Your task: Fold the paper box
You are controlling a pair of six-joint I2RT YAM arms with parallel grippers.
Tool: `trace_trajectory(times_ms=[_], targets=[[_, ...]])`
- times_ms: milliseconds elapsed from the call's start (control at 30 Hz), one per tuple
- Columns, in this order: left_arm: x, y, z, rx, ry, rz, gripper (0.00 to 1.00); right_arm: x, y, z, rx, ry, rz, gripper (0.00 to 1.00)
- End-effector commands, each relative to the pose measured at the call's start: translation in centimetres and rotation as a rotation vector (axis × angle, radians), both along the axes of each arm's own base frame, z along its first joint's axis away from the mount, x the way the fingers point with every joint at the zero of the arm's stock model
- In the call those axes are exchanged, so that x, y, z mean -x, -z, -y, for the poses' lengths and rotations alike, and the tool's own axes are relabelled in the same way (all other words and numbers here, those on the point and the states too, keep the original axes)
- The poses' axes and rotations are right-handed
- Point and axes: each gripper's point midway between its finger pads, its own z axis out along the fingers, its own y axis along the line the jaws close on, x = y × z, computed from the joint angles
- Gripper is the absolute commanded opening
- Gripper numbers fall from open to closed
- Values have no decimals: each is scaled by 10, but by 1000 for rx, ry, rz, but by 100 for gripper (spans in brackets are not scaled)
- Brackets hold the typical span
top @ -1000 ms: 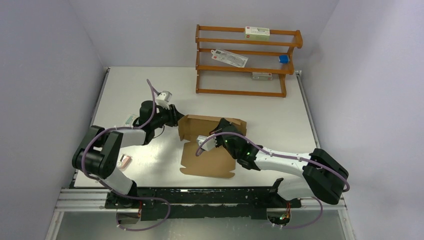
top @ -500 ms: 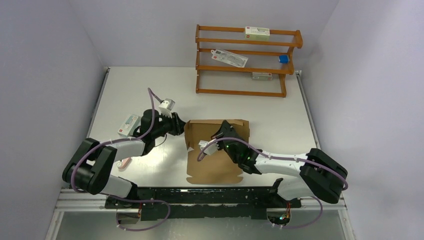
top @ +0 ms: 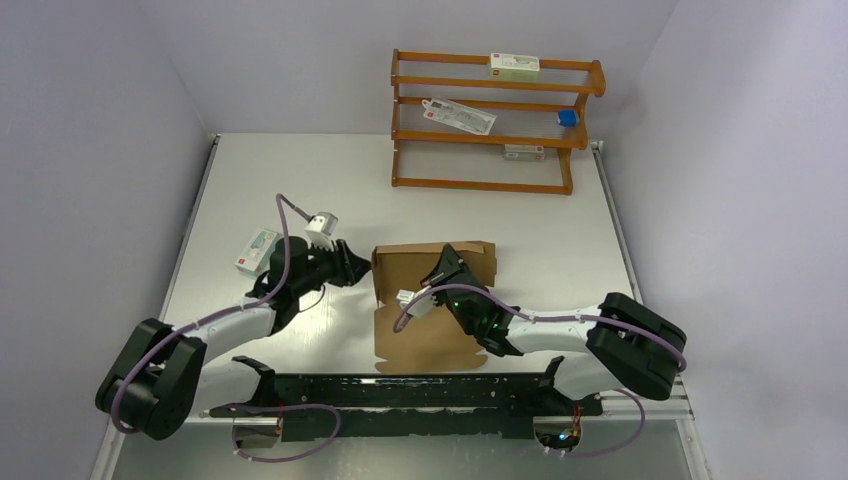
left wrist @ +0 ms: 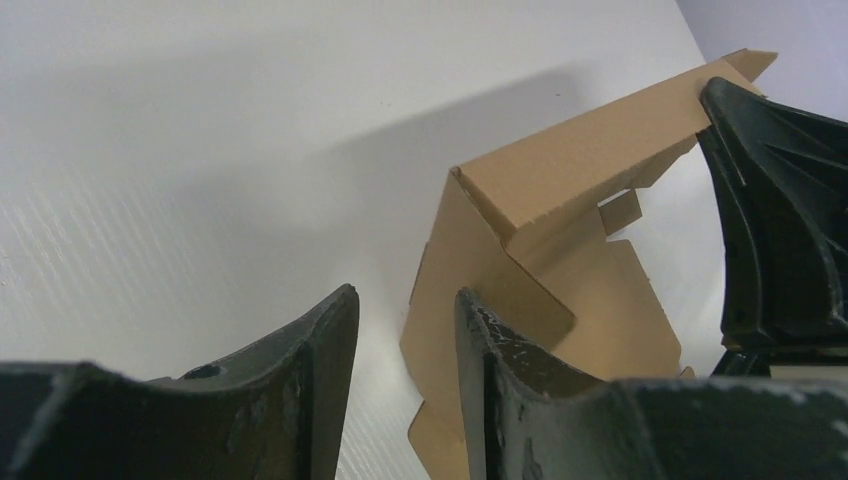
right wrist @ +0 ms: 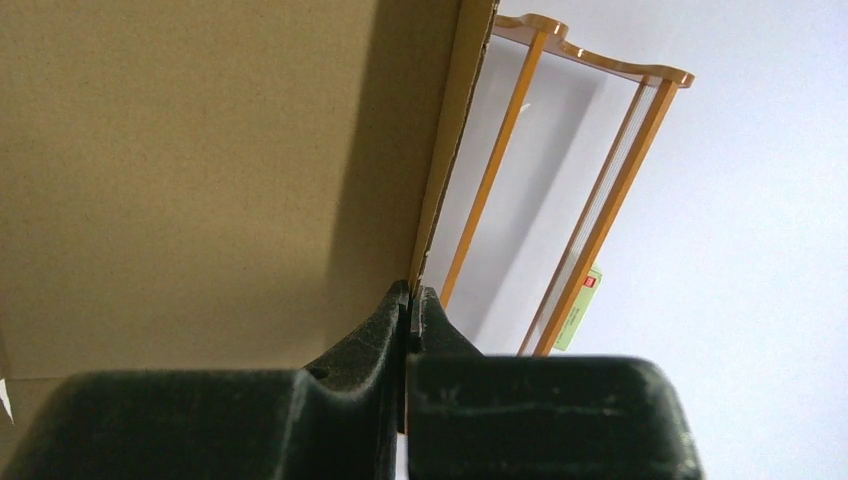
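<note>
- At mid-counter (top: 300, 180), found the paper box (top: 428, 335) half-formed: base sheet flat, rear panel stood up, left side flap partly lifted.
- Against the view a second ago: logged the box slid rightward and squared to the near edge, rear panel still raised.
- Logged the left arm drawn back. Left gripper (top: 357, 270) now just beside the box's left rear corner, fingers slightly apart, nothing between them in the wrist view. Cannot tell whether touching the cardboard.
- Logged the right gripper (top: 447, 257) reaching in over the base, fingers (right wrist: 385, 320) pressed together on an edge of the raised rear panel.
- Judged: rear wall being set and held, left side flap next in line. Front part of the sheet not yet folded, so probably still short of halfway.
- Containers, box: saw nothing inside the partial walls except the right gripper.
- Containers, wooden rack (top: 478, 184) at the far side:
  - top shelf: white carton (top: 514, 66)
  - middle shelf: flat packet (top: 458, 115) and small blue item (top: 567, 118)
  - lower shelf: another white pack (top: 524, 152)
- Noted one small carton (top: 257, 250) loose on the counter left of the left arm, well apart from the box.
</note>
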Motion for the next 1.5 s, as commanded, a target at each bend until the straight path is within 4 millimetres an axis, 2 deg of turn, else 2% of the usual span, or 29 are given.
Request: trace_trajectory(times_ms=[0,300,567,1000,1233,1400,1467], targets=[[17,-4,8,56,53,-19,46,-2,-11,-5,-12,-7,66,0],[25,4,21,42,104,17,47,0,-12,-9,-9,-17,81,0],[30,-2,27,45,116,53,51,4,-13,-9,-7,-25,101,0],[20,6,36,-9,57,78,56,13,-6,-17,8,-44,81,0],[9,10,33,-54,14,105,50,15,-4,-19,12,-47,71,0],[16,-3,34,-19,25,113,48,15,-3,-18,6,-38,68,0],[11,-6,27,-49,-11,132,40,14,-9,-19,-18,-45,98,0]])
